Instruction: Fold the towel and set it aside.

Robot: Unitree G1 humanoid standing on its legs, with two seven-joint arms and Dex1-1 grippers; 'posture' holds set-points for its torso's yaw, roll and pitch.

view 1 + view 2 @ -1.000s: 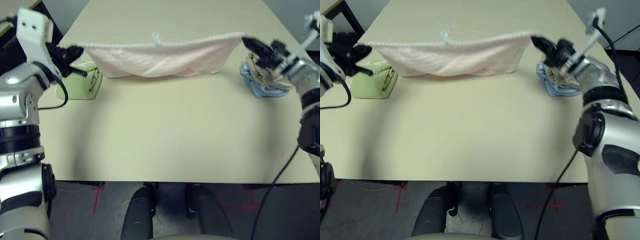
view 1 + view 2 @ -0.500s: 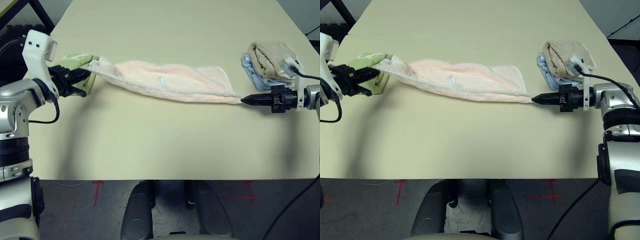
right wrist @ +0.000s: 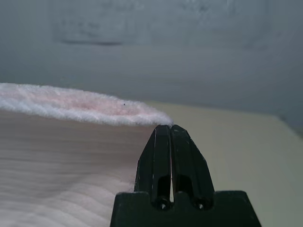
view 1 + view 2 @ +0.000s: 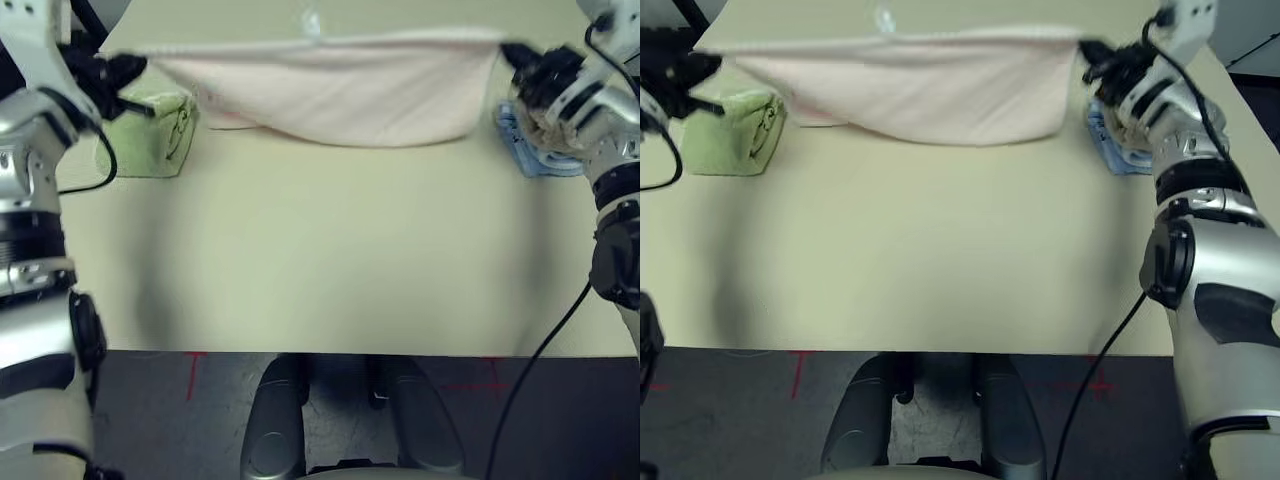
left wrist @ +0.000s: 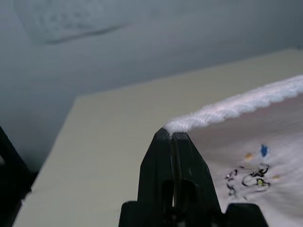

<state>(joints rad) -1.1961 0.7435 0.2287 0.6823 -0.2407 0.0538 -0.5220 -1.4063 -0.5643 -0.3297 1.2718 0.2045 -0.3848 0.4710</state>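
Observation:
The pale pink towel hangs stretched in the air above the far half of the table, its white scalloped edge pulled taut along the top and the cloth sagging below. My left gripper is shut on the towel's left corner, and my right gripper is shut on its right corner. In the left wrist view the gripper pinches the trim, with a small dark embroidered motif close by. In the right wrist view the gripper holds the fluffy edge of the towel.
A folded light green towel lies at the table's left, below my left gripper. A beige towel on a blue one lies at the right, partly hidden by my right arm. The near half of the beige table is bare.
Half a second ago the towel lay slack across the table, held low at both ends. Both grippers have since lifted and carried it away from me, so it hangs taut again.

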